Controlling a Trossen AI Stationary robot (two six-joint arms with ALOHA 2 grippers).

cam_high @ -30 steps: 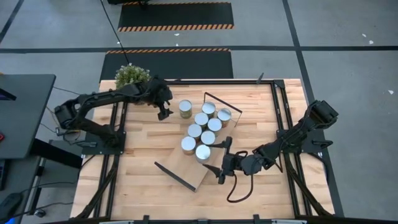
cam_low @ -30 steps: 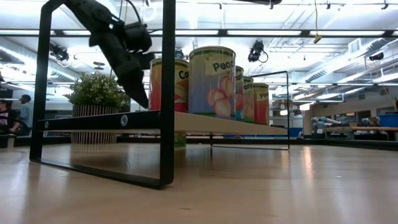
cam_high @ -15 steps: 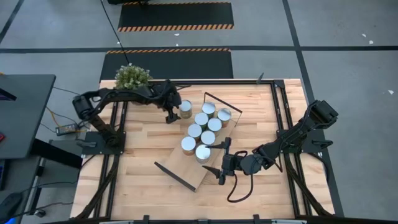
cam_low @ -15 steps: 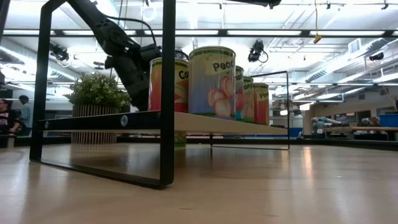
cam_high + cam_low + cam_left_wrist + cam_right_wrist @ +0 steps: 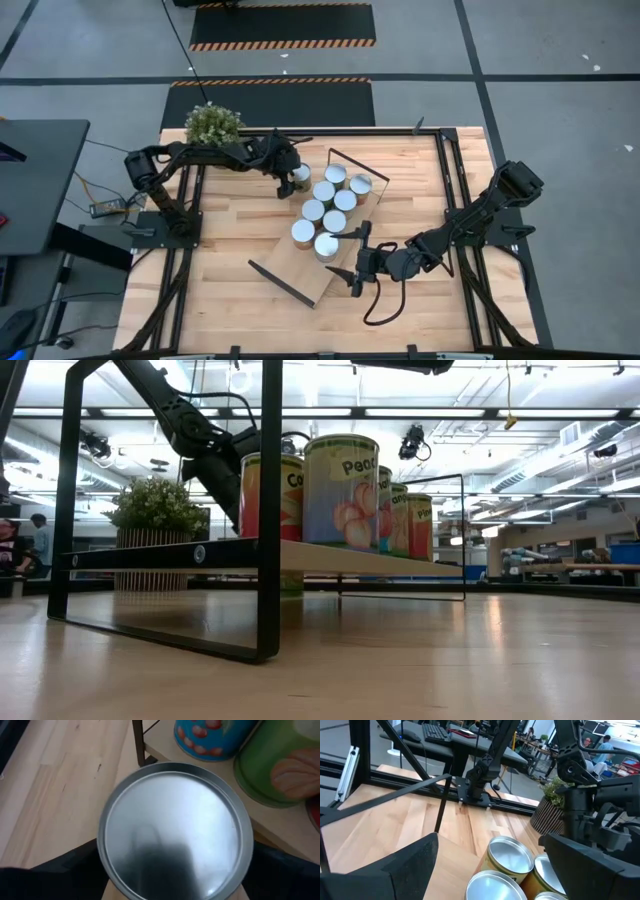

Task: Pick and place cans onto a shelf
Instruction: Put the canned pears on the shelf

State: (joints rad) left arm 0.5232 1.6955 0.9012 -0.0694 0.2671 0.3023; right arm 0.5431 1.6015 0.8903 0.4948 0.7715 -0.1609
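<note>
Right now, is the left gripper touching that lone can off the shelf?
Cannot tell. In the left wrist view, the fingers flank the can, but no contact or gap shows plainly.

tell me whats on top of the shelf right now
Eight cans stand on the shelf. A ninth can sits beside it on the table, under the left gripper.

Bright, even overhead light — ceiling strip lights (image 5: 470,412) glare in the low view. The can top (image 5: 172,827) fills the left wrist view, softly blurred, with a dark reflection.
</note>
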